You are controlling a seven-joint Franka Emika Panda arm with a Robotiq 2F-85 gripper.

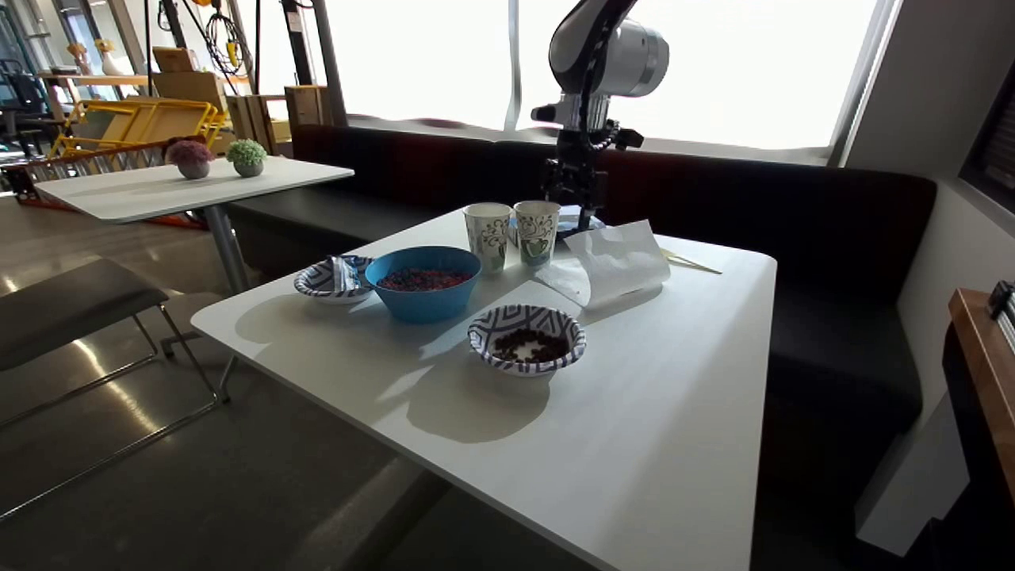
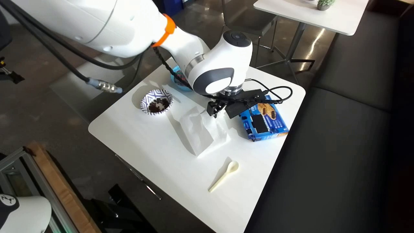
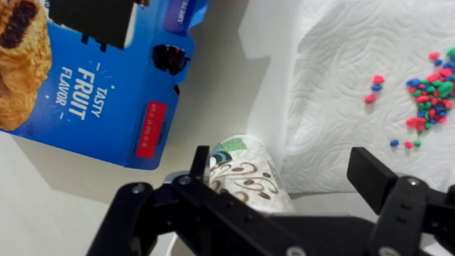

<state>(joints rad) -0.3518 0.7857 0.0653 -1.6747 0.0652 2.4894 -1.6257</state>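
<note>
My gripper (image 3: pixel 280 156) stands open, its fingers (image 3: pixel 369 177) wide apart and holding nothing. Nearest to it is a white paper cup (image 3: pixel 245 177) with brown swirls, partly hidden behind the left finger in the wrist view; whether they touch I cannot tell. Two such cups, one left (image 1: pixel 489 238) and one right (image 1: pixel 537 232), stand upright side by side in an exterior view, with the gripper behind them. A white paper towel (image 3: pixel 330 106) lies beside the cup, bearing small red, blue and green pieces (image 3: pixel 433 96). Opposite it is a blue snack box (image 3: pixel 117 89).
A blue bowl (image 1: pixel 424 301) holds coloured bits. Towards one table edge sits a patterned bowl (image 1: pixel 527 365) with dark pieces. Another patterned bowl (image 1: pixel 317 289) has a packet in it. A pale spoon (image 2: pixel 224 176) lies past the folded, raised towel. Dark bench seating (image 2: pixel 339 155) borders the table.
</note>
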